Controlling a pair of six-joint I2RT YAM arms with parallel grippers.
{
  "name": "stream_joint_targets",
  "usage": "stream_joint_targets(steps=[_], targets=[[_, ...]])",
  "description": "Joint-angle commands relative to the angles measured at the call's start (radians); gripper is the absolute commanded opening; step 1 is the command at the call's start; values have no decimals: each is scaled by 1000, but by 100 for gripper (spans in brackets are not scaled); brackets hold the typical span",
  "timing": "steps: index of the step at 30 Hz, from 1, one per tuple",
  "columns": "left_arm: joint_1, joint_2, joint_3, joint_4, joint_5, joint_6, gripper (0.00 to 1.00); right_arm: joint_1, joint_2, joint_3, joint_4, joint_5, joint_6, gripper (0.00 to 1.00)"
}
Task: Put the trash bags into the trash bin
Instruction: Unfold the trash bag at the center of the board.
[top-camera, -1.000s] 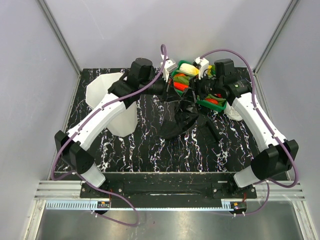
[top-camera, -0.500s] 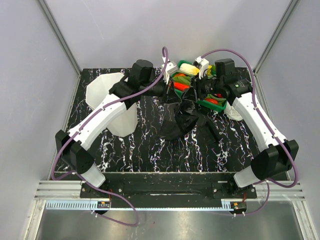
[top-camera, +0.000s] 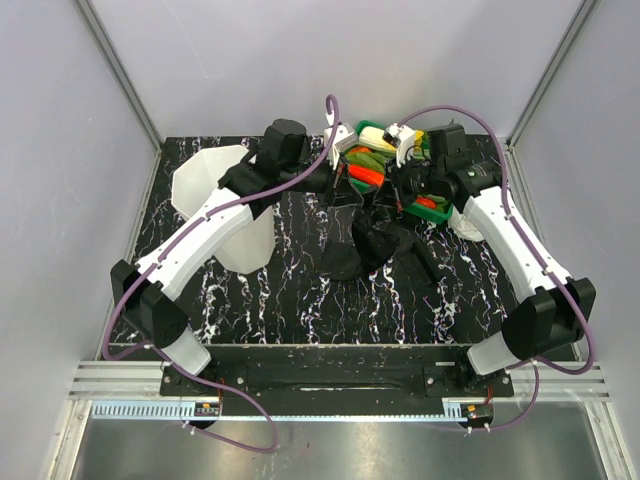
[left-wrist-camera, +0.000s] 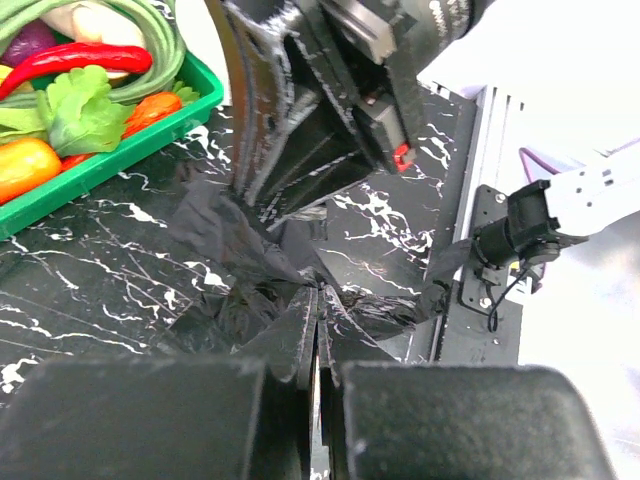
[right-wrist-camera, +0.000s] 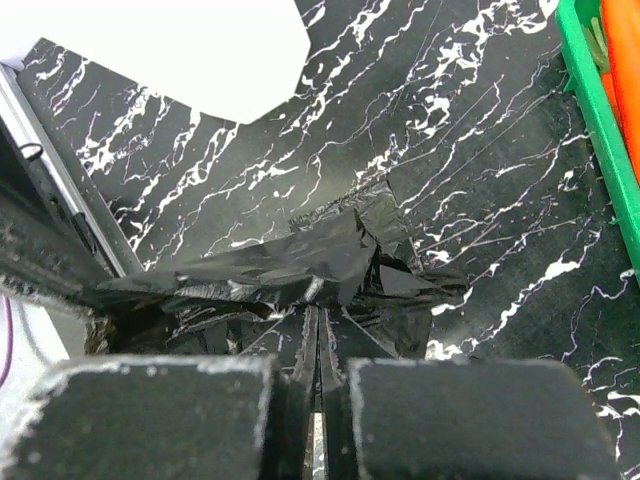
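Note:
A crinkled black trash bag (top-camera: 362, 243) lies spread on the marbled table, its upper part lifted between my two grippers. In the left wrist view my left gripper (left-wrist-camera: 318, 300) is shut on a gathered fold of the black film (left-wrist-camera: 250, 260). A sheet of it stretches up toward the other arm. My right gripper (right-wrist-camera: 320, 312) is shut on another ridge of the same bag (right-wrist-camera: 300, 262). From above, the left gripper (top-camera: 343, 183) and right gripper (top-camera: 402, 192) face each other over the bag. The translucent white trash bin (top-camera: 212, 195) stands at the left, partly under my left arm.
A shallow green tray (top-camera: 352, 130) of vegetables sits at the back, just behind both grippers; its rim (left-wrist-camera: 120, 160) is close to the left jaws and its edge (right-wrist-camera: 590, 130) close to the right ones. Grey walls enclose the table on three sides.
My right gripper has closed on the bag's film and shifted slightly down. The bag has bunched and sunk a little between the grippers. The left gripper stays shut on it.

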Motion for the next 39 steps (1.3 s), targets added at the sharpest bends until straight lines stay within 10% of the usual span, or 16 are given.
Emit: stream_joint_targets(steps=[1,39], targets=[[11,-19,35,25,-70,37,0,-5,-64,20,-80,9,-105,0],[52,-42,-101,26,-455,373,0,-48,-256,82,-201,52,-213,0]])
